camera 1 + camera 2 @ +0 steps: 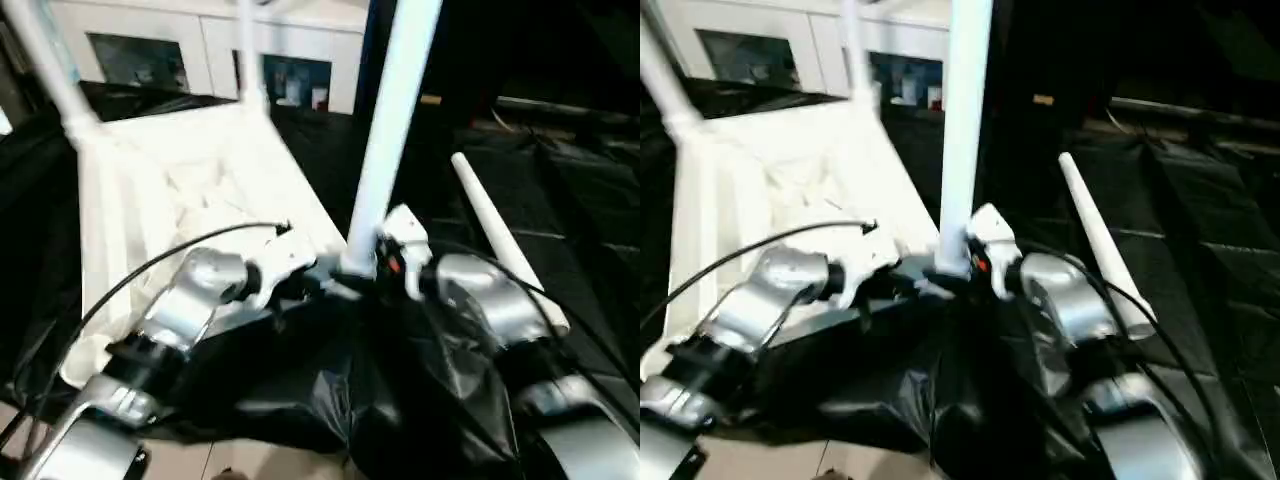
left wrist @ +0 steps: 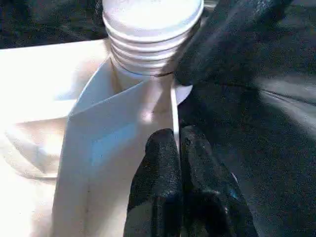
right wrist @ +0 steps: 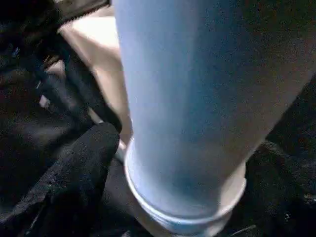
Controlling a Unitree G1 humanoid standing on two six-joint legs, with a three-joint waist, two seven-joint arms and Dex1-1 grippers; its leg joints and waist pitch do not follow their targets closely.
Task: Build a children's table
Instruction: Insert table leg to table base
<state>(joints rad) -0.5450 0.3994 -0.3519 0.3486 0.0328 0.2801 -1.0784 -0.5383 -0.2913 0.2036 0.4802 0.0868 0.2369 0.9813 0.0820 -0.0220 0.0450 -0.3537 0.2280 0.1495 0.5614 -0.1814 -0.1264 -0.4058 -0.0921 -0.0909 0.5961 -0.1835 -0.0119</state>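
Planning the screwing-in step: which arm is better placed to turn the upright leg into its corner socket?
Right. The right gripper is at the upright white tubular leg's base, while the left gripper pinches the white plastic tabletop's rim.

- Head cameras: look forward and down over both forearms at the upturned tabletop (image 1: 190,190); the two views share this scene.
- Left wrist camera: very near the corner socket (image 2: 148,89), facing the leg's threaded end (image 2: 150,29).
- Right wrist camera: pressed close to the same upright leg (image 3: 197,98).
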